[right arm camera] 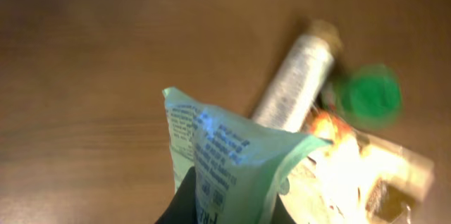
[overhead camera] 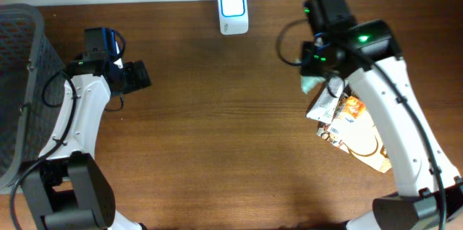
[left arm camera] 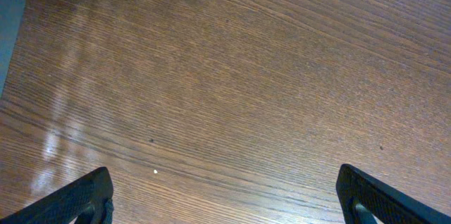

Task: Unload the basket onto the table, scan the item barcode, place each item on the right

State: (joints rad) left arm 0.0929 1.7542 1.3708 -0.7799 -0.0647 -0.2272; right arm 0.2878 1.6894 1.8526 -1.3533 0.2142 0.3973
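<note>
Dark mesh basket [overhead camera: 16, 78] sits at far left edge of overhead view; can't tell what's in it from this angle. No other container in frame.

Left arm runs up the left side of overhead, elbow bent, and the left tool [overhead camera: 134, 76] points toward frame centre, above bare wood surface [overhead camera: 217, 129]. Wrist view shows the left tool [left arm camera: 225, 206] w/ jaws spread wide, only the fingertips [left arm camera: 77, 199] in the bottom corners and nothing btwn them but wood grain.

Right arm rises from lower right of overhead and reaches to upper right. The right tool [overhead camera: 313, 78] is clamped on a pale green pouch [overhead camera: 311, 84], which peeks out under the wrist. In the blurry right wrist view, the right tool [right arm camera: 229, 213] pinches the pale green pouch [right arm camera: 232, 160] at bottom centre.

Pouch's long axis runs approx bottom-to-top of wrist frame, leaning a little left. Printed face is toward the cam and the free end upward, one corner high at left.

White scanner [overhead camera: 233, 11] w/ lit panel stands at top centre of overhead, well apart from the pouch.

Below the pouch, on the surface: silver tube [right arm camera: 296, 76], green round cap [right arm camera: 368, 96] and orange-white packet [overhead camera: 356, 132], all bunched at right.
</note>
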